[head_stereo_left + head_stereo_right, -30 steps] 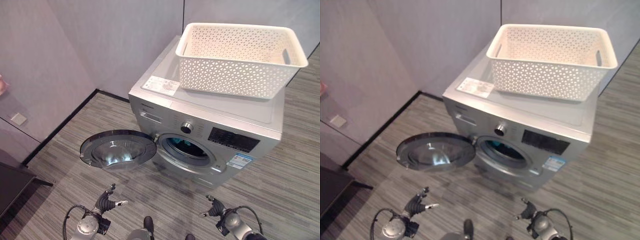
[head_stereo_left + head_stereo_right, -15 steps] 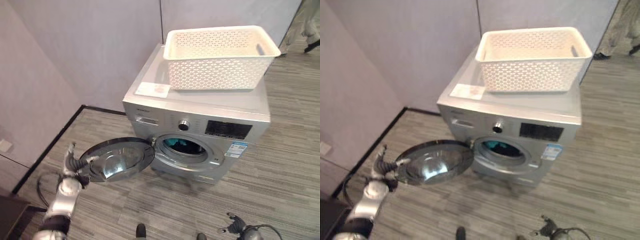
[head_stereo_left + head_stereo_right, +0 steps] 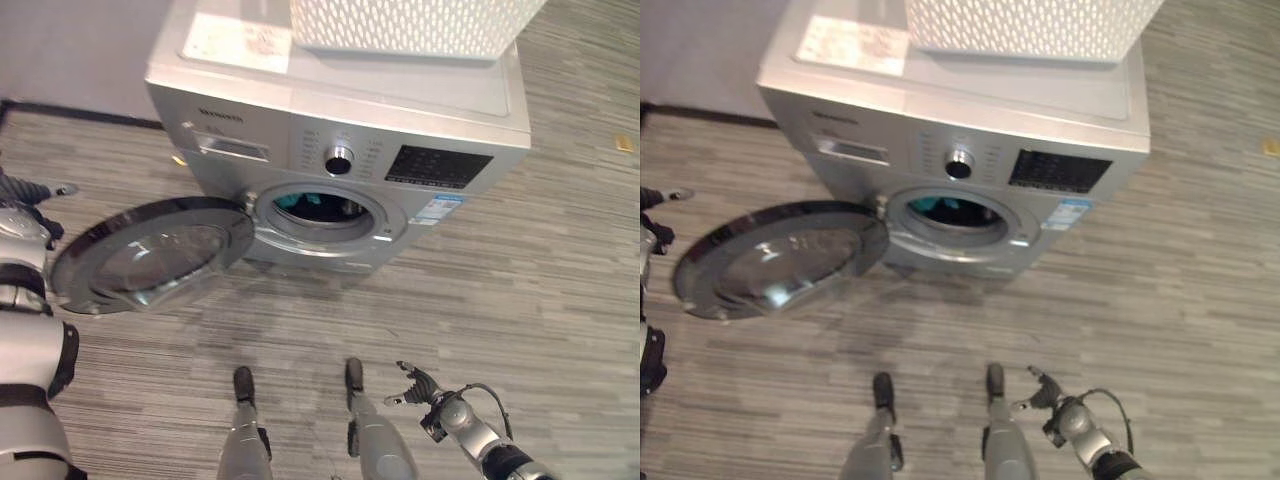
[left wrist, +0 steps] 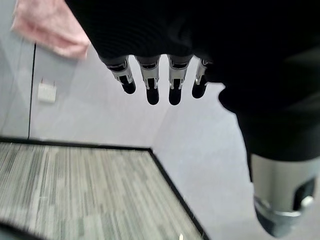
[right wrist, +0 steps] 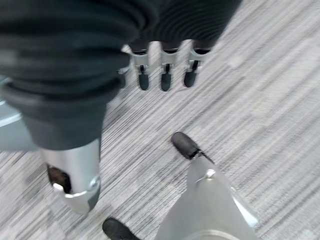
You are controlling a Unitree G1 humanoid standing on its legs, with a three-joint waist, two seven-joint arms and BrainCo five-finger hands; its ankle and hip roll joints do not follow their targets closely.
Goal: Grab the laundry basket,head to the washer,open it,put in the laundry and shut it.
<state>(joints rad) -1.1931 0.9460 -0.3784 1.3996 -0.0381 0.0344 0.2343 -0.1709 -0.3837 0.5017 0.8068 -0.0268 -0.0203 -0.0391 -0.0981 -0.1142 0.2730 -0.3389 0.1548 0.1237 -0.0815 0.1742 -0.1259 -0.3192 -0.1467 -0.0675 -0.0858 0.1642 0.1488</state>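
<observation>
Basket [image 3: 410, 25] on washer [image 3: 350, 130]; open door [image 3: 150, 255] at its left.

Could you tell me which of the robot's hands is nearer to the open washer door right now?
The left. The left hand is raised just beside the washer door's outer edge, while the right hand hangs low over the floor, well off to the door's other side.

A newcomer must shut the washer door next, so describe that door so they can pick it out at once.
Start at the silver front-loading washing machine with the white lattice plastic basket on top. Left of its round drum opening, the round black-rimmed glass door hangs swung wide open over the grey striped floor. It alone is a shiny domed disc.
</observation>
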